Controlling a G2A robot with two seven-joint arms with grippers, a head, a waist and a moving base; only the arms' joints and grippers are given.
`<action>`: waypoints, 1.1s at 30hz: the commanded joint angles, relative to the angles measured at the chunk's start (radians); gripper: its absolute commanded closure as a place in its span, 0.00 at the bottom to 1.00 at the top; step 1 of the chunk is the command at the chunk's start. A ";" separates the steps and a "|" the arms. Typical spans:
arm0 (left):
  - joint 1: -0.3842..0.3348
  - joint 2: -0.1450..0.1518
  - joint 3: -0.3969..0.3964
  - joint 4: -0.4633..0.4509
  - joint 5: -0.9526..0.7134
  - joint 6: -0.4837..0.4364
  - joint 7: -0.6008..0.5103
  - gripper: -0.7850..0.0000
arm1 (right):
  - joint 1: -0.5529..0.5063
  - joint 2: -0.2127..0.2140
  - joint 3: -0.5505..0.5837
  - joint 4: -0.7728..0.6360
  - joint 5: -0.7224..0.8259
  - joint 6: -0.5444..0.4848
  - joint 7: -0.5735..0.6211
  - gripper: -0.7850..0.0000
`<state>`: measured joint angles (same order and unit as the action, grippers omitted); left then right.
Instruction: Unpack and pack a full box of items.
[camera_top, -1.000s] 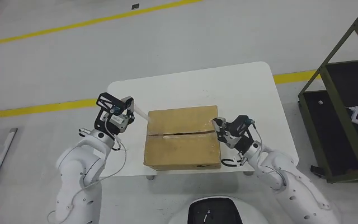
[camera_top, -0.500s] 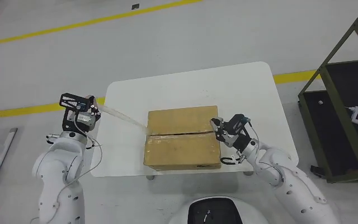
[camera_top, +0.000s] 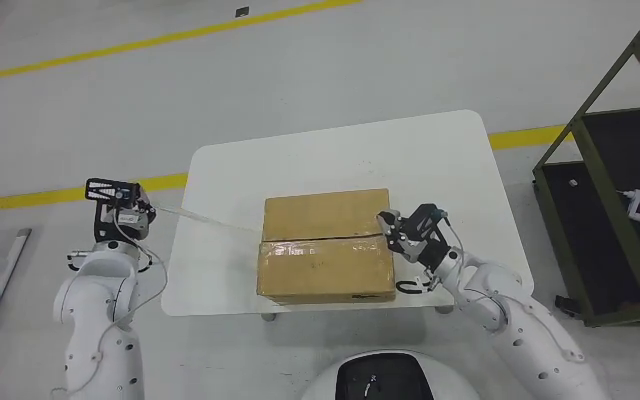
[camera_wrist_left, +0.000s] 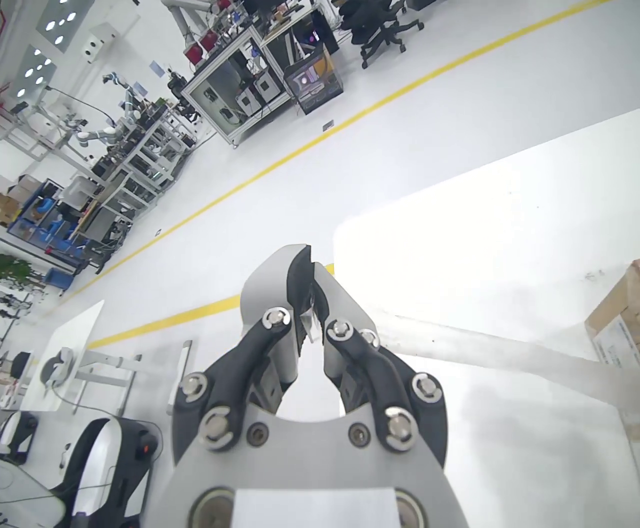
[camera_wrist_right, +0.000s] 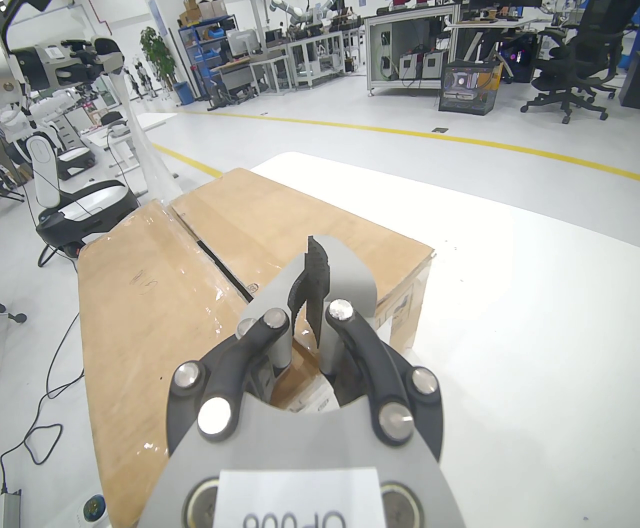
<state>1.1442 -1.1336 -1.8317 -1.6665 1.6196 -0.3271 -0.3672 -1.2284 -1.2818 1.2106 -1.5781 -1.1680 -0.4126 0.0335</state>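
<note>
While the box (camera_top: 325, 245) sits on the middle of the table (camera_top: 420, 150) with its two top flaps (camera_wrist_right: 280, 235) lying flat, a long strip of clear tape (camera_top: 200, 217) runs in a straight line from the left end of the seam (camera_top: 320, 238) out past the table's left edge. There the left gripper (camera_top: 135, 208) hangs over the floor, well apart from the box. In the left wrist view, this gripper (camera_wrist_left: 307, 280) has its fingers pinched tight on the end of the tape (camera_wrist_left: 500, 350). The strip leads off across the table (camera_wrist_left: 500, 225) to the left side of the box (camera_wrist_left: 617, 310). The right gripper (camera_top: 388, 228) is at the box's right end, just over the end of the seam. In its own view, the gripper (camera_wrist_right: 315, 260) has its fingers drawn together with nothing seen between them; I cannot tell whether they touch the cardboard. That view also shows a dark gap along the seam (camera_wrist_right: 220, 265) between the flaps, with wrinkled clear film along it. The tape (camera_wrist_right: 150, 160) rises from the far end of the box (camera_wrist_right: 150, 310) up to the left gripper (camera_wrist_right: 107, 55). A dark cart (camera_top: 590, 220) stands on the floor to the right of the table, and a yellow line (camera_top: 60, 192) crosses the floor behind the table.
</note>
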 joint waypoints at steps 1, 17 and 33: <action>0.003 0.003 -0.007 0.016 0.008 0.001 -0.003 1.00 | 0.001 0.000 -0.001 0.000 -0.001 0.002 0.000 1.00; 0.006 0.011 0.001 0.098 0.058 0.097 -0.011 0.00 | 0.001 -0.001 -0.015 -0.006 -0.006 0.023 0.001 1.00; 0.012 -0.016 0.303 -0.074 -0.181 -0.127 0.007 0.00 | -0.093 0.018 0.094 -0.150 -0.049 0.092 -0.027 1.00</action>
<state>1.1596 -1.1459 -1.5736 -1.7092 1.4815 -0.4193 -0.3551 -1.3112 -1.2661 1.2898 -1.7159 -1.2089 -0.3264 0.0070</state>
